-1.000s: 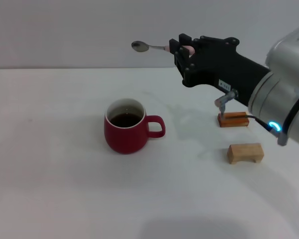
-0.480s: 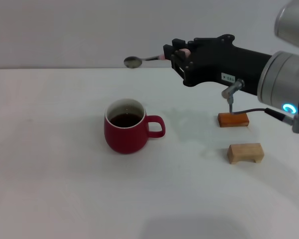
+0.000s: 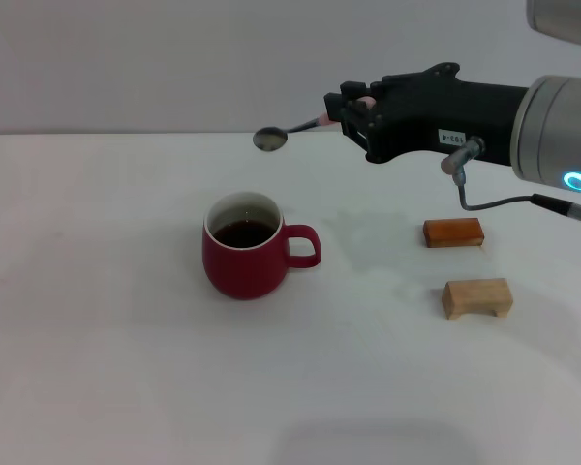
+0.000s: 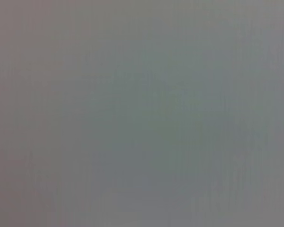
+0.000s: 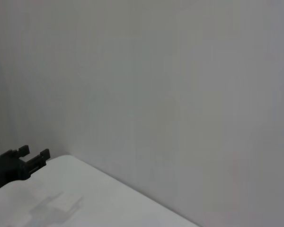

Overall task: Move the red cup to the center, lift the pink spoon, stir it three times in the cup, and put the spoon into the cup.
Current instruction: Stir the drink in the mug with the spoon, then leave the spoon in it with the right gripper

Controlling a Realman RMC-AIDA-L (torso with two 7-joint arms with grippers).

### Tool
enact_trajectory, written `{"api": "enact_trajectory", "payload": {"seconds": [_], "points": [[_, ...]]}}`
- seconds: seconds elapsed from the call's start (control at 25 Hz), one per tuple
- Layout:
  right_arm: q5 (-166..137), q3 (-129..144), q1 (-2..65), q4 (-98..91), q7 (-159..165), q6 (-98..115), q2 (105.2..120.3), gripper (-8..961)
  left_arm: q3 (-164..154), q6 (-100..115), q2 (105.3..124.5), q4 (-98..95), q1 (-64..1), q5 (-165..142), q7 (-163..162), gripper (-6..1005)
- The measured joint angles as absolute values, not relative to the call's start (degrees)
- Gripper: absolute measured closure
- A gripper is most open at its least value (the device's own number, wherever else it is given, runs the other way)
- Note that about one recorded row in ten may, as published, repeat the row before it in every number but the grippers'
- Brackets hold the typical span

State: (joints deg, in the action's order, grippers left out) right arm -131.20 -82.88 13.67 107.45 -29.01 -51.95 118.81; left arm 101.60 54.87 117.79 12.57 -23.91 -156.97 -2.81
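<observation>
Since the earlier frame the pink spoon has tipped bowl-down and shifted slightly rightward, above and behind the red cup. The cup stands on the counter, holding dark liquid. The right gripper reaches in level from the cup's right, jaws closed on the spoon handle.

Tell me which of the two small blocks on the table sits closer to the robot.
The tan wooden block, pale with a notch under it. The flat orange-brown block lies just beyond it, farther from the robot, below the right gripper holding the pink spoon.
</observation>
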Motion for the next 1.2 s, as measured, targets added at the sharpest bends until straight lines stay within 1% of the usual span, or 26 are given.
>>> {"api": "enact_trajectory", "payload": {"seconds": [0.16, 0.24, 0.28, 0.44, 0.88, 1.2], "points": [[-131.14, -85.42, 16.27, 106.59, -28.4, -55.58, 118.81, 815, 101.6, 54.89, 117.79, 12.57, -23.91, -156.97, -2.81, 325], [-130.95, -87.71, 19.19, 104.39, -27.77, -58.76, 118.76, 815, 101.6, 54.9, 117.8, 12.57, -23.9, -156.97, -2.81, 325], [-130.95, -87.71, 19.19, 104.39, -27.77, -58.76, 118.76, 815, 101.6, 54.9, 117.8, 12.57, -23.9, -156.97, -2.81, 325], [-130.46, -90.37, 23.9, 100.21, -27.63, -62.29, 118.78, 816, 101.6, 54.92, 117.86, 12.57, -23.84, -156.96, -2.81, 325], [-128.38, -92.51, 29.86, 95.34, -28.1, -66.58, 118.57, 816, 101.6, 55.02, 117.86, 12.69, -23.81, -156.97, -2.81, 325], [-127.01, -96.11, 35.49, 88.39, -28.2, -69.85, 118.32, 816, 101.6, 55.07, 117.86, 12.7, -23.78, -156.98, -2.81, 325]]}}
